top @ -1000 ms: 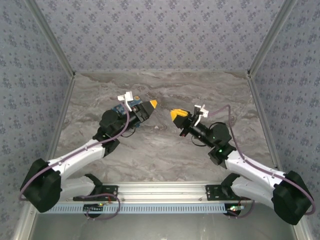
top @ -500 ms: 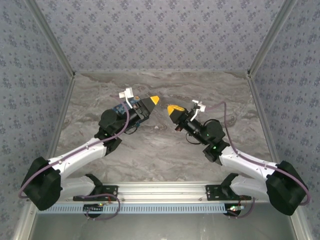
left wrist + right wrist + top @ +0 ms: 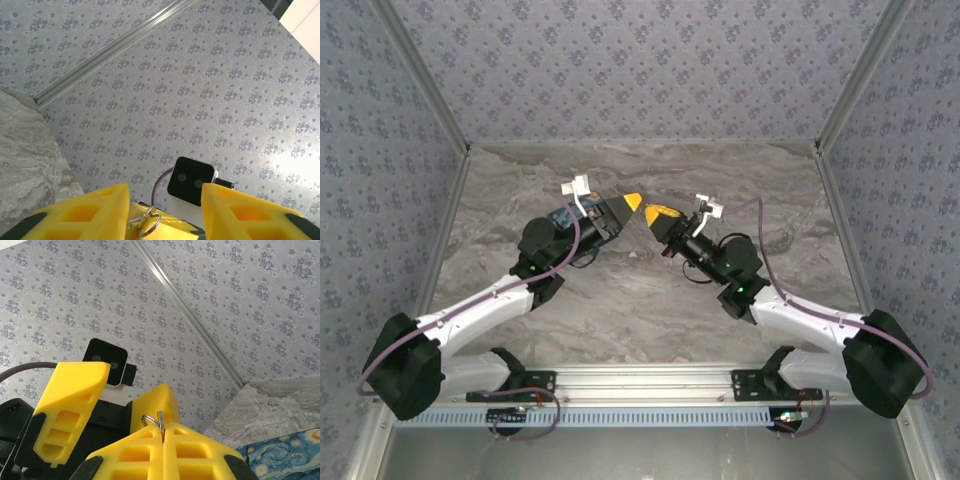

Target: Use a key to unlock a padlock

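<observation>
- the right hand (image 3: 660,214) is lifted off the worktop (image 3: 650,300) with its fingers (image 3: 200,450) pressed flat together. a small silvery ring (image 3: 149,419) and a thin sliver of metal are pinched in the seam at their tips.
- i take that ring to belong to the key, but this is a judgement. whatever hangs from it is buried between the pads, and it could as well be a shackle loop.
- the left hand (image 3: 632,203) is also in the air, tip to tip with the right hand and very near it. its fingers (image 3: 112,205) stand partly apart and grip nothing.
- from the left wrist, the ring lines up with the gap between those fingers. i cannot tell whether it is inside the gap or just short of it.
- i cannot tell where the padlock is, as no teal body can be made out near either hand.
- the starry-night box (image 3: 282,455) lies on the worktop, below the right hand and off to its side, under the left arm.
- progress, as i judge it: early. one small metal piece is picked up and is being offered between the two hands.
- left to do: get the padlock held steady, put the key in its keyhole, turn it and free the shackle. none of that looks done yet.
</observation>
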